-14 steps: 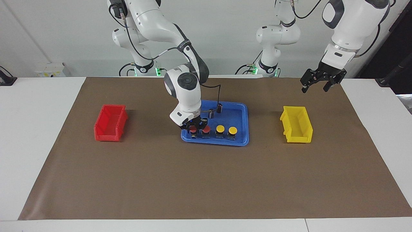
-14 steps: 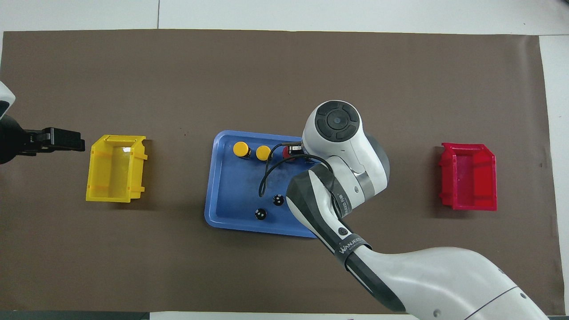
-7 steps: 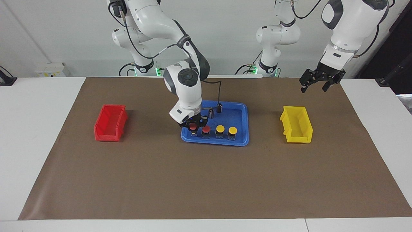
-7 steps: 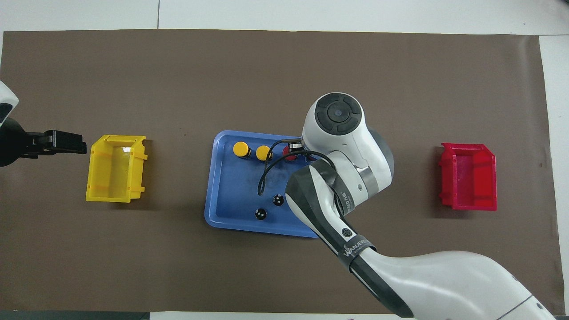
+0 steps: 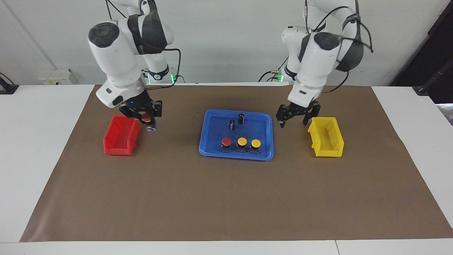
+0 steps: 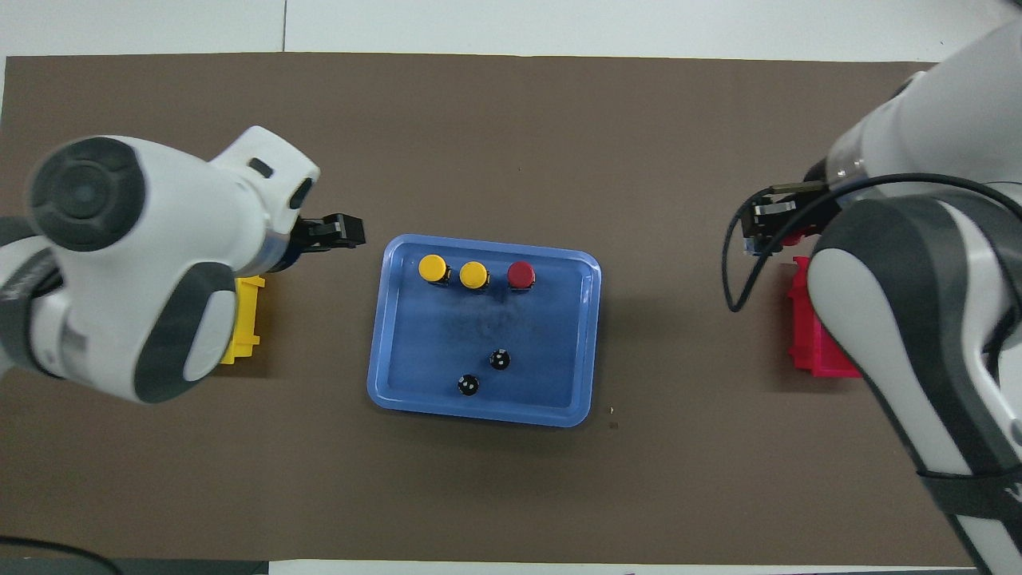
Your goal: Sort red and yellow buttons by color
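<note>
We see an evenly, brightly lit scene under soft light from above. The matte brown paper table cover (image 5: 226, 198) shows no glare, and the glossy blue plastic tray (image 6: 415, 375) carries only a faint sheen. Short, soft shadows lie beside the red plastic bin (image 5: 120, 136) and yellow plastic bin (image 5: 327, 138). Both pictures are sharp; the white arm casings nearest the overhead camera look slightly soft.

The right arm (image 5: 116, 60) reached out from its base with the wrist bent steeply down, and the right gripper (image 5: 143, 114) hung in the air with its fingers closed on a red button (image 5: 147, 119). The left arm (image 5: 318, 53) arched over in the same manner, wrist pointing down, and the left gripper (image 5: 296, 115) hung low with its fingers spread apart, holding nothing.
</note>
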Controlling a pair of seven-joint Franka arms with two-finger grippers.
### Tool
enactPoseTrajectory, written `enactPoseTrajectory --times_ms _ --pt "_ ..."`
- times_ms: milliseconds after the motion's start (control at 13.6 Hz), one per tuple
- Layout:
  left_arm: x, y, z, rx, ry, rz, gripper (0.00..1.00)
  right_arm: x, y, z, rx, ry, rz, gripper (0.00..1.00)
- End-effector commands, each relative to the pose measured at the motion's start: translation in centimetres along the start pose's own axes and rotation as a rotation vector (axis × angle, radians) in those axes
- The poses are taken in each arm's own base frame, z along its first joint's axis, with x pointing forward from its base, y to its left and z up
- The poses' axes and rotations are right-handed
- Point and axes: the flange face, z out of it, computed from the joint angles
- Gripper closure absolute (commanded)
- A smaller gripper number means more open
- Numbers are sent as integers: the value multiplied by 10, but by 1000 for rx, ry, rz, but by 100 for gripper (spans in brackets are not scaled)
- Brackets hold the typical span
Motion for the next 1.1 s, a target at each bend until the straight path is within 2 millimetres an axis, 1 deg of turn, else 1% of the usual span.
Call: enactPoseTrajectory --times_ms 0,74,147,221,294,368,441,515,662,735,809,882,956,1029 --pt "1 38 28 -7 24 -42 0 -25 56 26 13 -20 0 86" --pt "1 54 46 -17 31 -49 0 -33 79 41 13 -1 8 86" --pt "2 58 54 -15 30 -44 0 -44 98 59 12 13 18 86" --pt "1 60 67 -2 19 -37 0 -54 117 81 12 14 32 86" --pt "1 60 70 11 18 -29 0 -59 125 99 13 10 32 86" --pt "-3 60 74 28 -1 -21 0 -63 134 116 10 27 46 86" --pt "-17 69 76 51 -31 3 0 -66 140 130 7 39 60 86" --pt "-22 69 78 73 -56 10 0 -66 142 141 6 42 65 86" --pt "-25 68 78 91 -65 18 0 -62 144 163 9 30 69 86" --pt "-27 68 79 93 -68 20 4 -59 146 171 5 30 61 86" --pt "-30 64 83 101 -77 21 6 -62 145 178 1 34 45 86" --pt "-33 63 85 103 -81 23 14 -64 148 185 -1 39 48 86" --pt "-34 62 86 105 -83 23 24 -67 152 190 -3 36 52 86" --pt "-33 62 85 100 -77 21 31 -68 152 190 -4 36 53 86"
